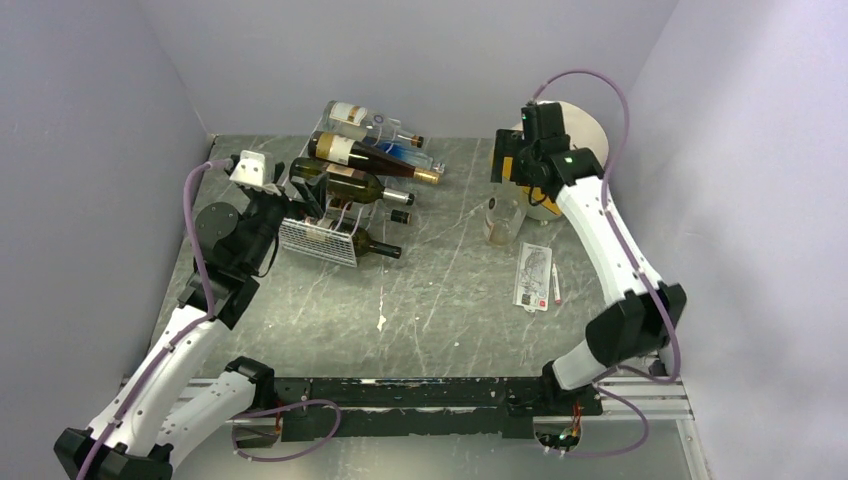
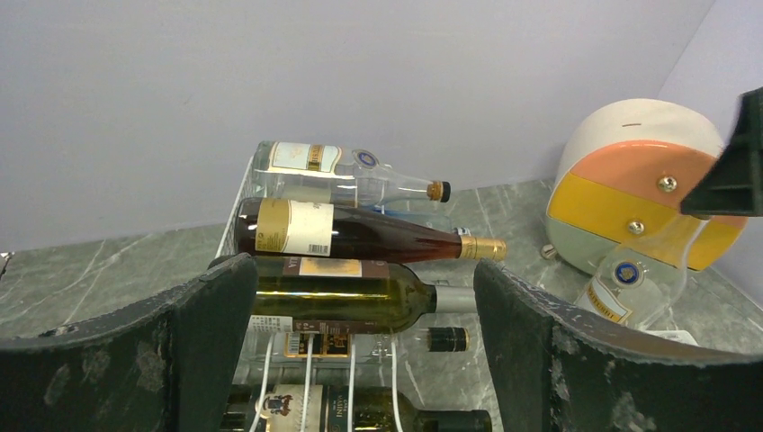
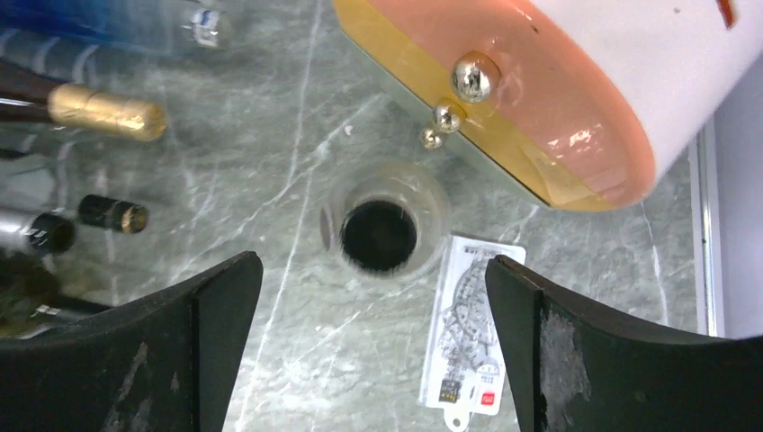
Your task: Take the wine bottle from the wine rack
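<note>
**Right tool gapes over lone upright bottle**

The right tool (image 3: 369, 265), jaws spread wide and gripping nothing, hangs straight above the top of one clear glass wine bottle (image 3: 379, 236). The bottle stands upright on the surface (image 1: 450, 300), off the rack. Just beside the bottle lies one printed card (image 3: 468, 342), toward the arm bases. One round white, peach and yellow container (image 3: 558, 108) sits behind it by the back wall. A bare marbled stretch separates this tool from the white wire wine rack (image 1: 318, 240), where six bottles lie on their sides. The left tool (image 2: 364, 270), also wide, faces that rack closely, near the left wall.
</note>
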Available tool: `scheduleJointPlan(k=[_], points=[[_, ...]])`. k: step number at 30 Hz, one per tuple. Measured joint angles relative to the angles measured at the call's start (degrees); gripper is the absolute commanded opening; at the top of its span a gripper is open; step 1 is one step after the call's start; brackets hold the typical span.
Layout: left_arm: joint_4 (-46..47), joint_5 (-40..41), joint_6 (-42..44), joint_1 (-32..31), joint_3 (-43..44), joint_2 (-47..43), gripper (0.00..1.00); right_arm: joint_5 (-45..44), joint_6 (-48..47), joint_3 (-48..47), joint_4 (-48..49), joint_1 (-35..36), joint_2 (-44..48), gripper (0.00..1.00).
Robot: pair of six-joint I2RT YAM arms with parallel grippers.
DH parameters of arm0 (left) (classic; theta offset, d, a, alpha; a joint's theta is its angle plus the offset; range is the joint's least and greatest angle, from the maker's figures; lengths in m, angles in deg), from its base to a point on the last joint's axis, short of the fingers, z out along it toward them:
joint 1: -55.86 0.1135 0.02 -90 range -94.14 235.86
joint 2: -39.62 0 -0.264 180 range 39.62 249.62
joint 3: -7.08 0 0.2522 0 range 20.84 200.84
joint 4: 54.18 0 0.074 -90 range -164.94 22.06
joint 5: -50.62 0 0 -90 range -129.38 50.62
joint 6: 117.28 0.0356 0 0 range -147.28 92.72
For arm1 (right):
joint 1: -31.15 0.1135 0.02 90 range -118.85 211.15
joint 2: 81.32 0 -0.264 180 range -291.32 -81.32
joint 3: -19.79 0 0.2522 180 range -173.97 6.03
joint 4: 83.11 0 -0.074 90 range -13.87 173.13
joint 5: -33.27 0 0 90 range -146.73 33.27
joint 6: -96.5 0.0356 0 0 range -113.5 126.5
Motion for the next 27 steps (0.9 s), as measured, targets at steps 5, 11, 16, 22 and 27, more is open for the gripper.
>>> scheduleJointPlan(k=[5,11,16,22,27], points=[[-1.60,0.00,-0.28,0.00,1.44,0.72,0.94,3.87,0.68,8.87,2.69,0.66,12.83,1.00],[-2.03,0.00,-0.57,-0.11,1.49,0.72,0.94,9.27,2.86,30.45,7.67,0.72,30.62,1.00],[-2.01,0.00,-0.57,-0.20,1.49,0.72,0.94,13.68,8.46,46.40,15.15,0.72,36.70,1.00],[-1.99,0.07,-0.57,-0.20,1.49,0.85,0.94,16.22,14.69,59.19,25.20,0.48,34.16,1.00],[-1.97,0.07,-0.57,-0.22,1.49,1.09,0.94,19.91,17.33,63.84,34.12,-2.99,29.00,1.00]])
